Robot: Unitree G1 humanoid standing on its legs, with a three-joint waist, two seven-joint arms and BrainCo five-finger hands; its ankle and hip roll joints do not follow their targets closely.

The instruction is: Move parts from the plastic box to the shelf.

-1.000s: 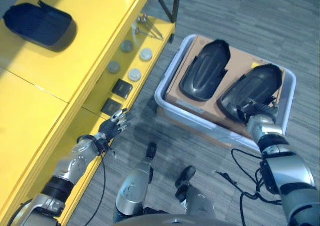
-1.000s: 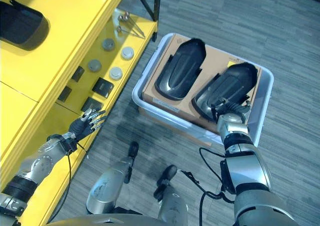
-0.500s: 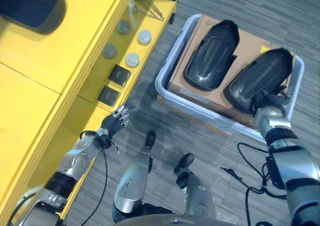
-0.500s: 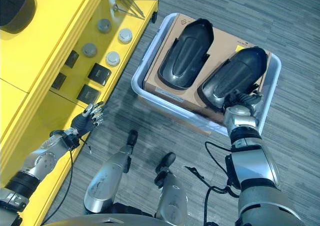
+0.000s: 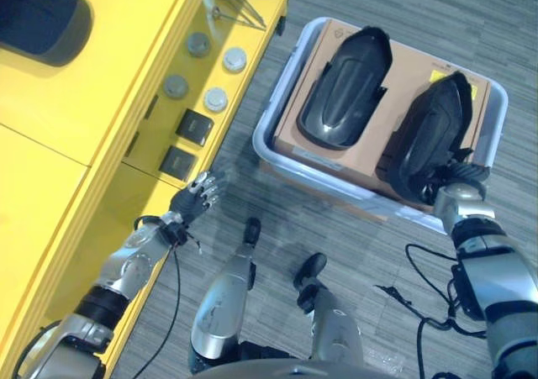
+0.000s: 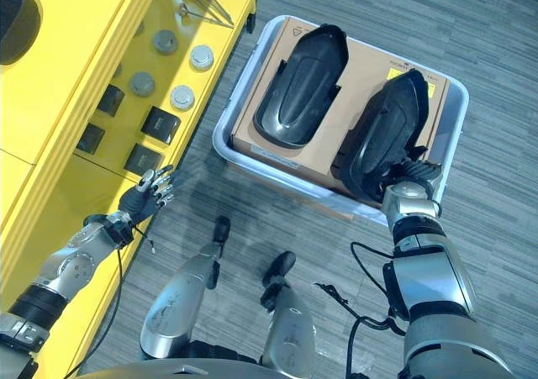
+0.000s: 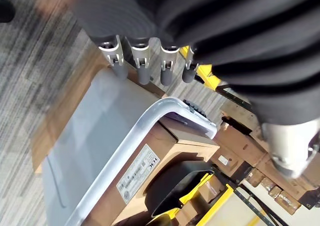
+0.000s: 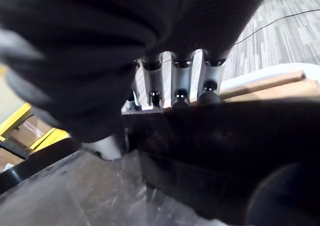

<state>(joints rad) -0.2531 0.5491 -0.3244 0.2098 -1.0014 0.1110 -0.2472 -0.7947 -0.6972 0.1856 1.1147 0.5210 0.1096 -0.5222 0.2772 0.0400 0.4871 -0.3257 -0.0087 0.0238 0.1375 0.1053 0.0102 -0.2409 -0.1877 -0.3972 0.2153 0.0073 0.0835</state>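
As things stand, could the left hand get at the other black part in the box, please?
Probably not without moving. The left hand hangs open by the yellow shelf, and the untouched black part lies across the floor in the plastic box. Nothing blocks the way; it just looks too far.

right hand is closing its grip on the near black part.
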